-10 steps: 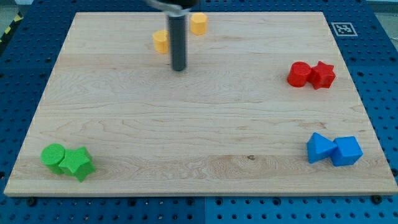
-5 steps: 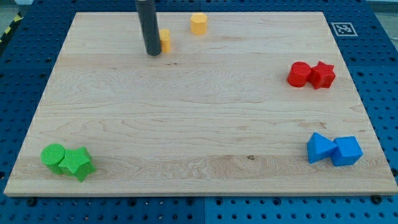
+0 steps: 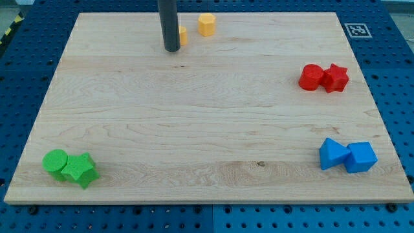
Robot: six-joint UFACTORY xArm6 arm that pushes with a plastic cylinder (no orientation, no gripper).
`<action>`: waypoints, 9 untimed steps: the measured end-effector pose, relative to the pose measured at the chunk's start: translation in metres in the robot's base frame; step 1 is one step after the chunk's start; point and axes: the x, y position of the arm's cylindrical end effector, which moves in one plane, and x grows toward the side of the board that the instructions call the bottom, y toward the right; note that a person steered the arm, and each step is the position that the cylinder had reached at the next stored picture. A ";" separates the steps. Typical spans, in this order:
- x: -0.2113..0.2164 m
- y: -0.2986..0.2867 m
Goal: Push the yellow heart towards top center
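The yellow heart [image 3: 183,35] lies near the view's top, left of centre, mostly hidden behind my dark rod. My tip [image 3: 171,49] rests on the board against the heart's left side. A second yellow block, a hexagon [image 3: 206,24], sits a little to the right of the heart and nearer the top edge, apart from it.
A red cylinder [image 3: 311,77] and a red star [image 3: 335,77] touch at the right. A blue triangle [image 3: 332,154] and a blue cube [image 3: 360,157] sit at the lower right. A green cylinder [image 3: 56,161] and a green star [image 3: 81,169] sit at the lower left.
My tip went from right of the heart round to its left side, then moved right and up. The heart has slid right and slightly up, closer to the yellow hexagon.
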 end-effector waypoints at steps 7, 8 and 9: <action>-0.049 -0.009; -0.044 -0.008; -0.028 -0.008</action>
